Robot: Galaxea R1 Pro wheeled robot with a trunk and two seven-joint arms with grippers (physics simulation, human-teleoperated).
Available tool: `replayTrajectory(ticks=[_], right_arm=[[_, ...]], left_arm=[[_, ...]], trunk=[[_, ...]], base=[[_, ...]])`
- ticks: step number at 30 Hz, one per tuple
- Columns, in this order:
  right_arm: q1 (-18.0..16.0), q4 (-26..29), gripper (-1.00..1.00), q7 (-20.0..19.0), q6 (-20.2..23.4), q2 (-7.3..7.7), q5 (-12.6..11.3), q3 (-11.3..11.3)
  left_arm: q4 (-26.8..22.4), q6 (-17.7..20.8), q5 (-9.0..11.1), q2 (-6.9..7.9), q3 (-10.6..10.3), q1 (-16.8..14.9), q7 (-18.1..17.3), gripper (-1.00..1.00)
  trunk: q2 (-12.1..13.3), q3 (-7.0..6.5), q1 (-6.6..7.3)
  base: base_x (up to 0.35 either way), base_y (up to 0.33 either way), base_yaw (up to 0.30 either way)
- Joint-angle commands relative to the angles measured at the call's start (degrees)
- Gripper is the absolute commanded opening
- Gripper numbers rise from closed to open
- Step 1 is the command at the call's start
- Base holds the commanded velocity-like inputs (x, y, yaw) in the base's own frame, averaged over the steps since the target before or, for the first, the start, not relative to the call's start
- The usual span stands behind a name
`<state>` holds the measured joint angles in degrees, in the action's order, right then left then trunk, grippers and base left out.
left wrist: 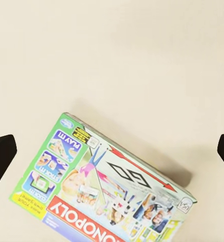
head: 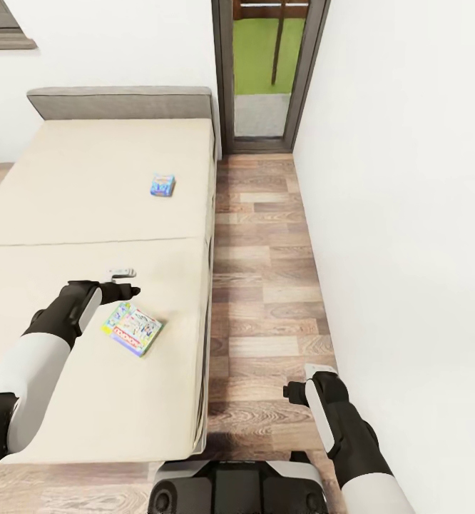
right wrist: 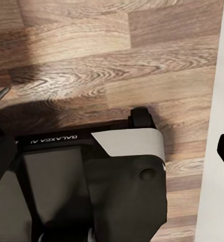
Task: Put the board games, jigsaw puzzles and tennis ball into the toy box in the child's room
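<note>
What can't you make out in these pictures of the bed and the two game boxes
- Far blue board game: print too small to read, head view.
- Near board game: lower part cut off by the left wrist picture's edge.
- Left gripper: head view cannot confirm the open fingers seen in the left wrist view.

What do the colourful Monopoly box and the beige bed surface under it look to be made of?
The flat colourful Monopoly box looks like printed cardboard, slightly glossy, with sharp edges and crisp graphics. The plain beige mattress looks like matte fabric, though the render shows no weave.
</note>
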<state>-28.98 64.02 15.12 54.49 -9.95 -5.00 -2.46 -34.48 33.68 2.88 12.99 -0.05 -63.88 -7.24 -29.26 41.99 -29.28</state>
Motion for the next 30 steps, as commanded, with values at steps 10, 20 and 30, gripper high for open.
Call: replayTrajectory(ticks=[10,20,30], right_arm=[[0.0,0.1,1.00,0.4,0.1,-0.05,-0.5,-0.1],[0.0,0.1,1.00,0.4,0.1,-0.05,-0.5,-0.1],[0.0,0.1,1.00,0.4,0.1,-0.05,-0.5,-0.1]], left_arm=[[-0.1,0.3,0.3,0.10,0.0,0.0,-0.1,1.00],[-0.4,0.4,0.3,0.51,0.6,-0.1,0.0,1.00],[-0.5,0.8,0.4,2.33,1.0,-0.4,-0.1,1.00]], trunk=[[-0.1,1.01,-0.02],[-0.1,1.95,-0.02],[-0.1,2.90,-0.02]], base=[[0.000,0.000,0.000],[0.000,0.000,0.000],[0.000,0.000,0.000]])
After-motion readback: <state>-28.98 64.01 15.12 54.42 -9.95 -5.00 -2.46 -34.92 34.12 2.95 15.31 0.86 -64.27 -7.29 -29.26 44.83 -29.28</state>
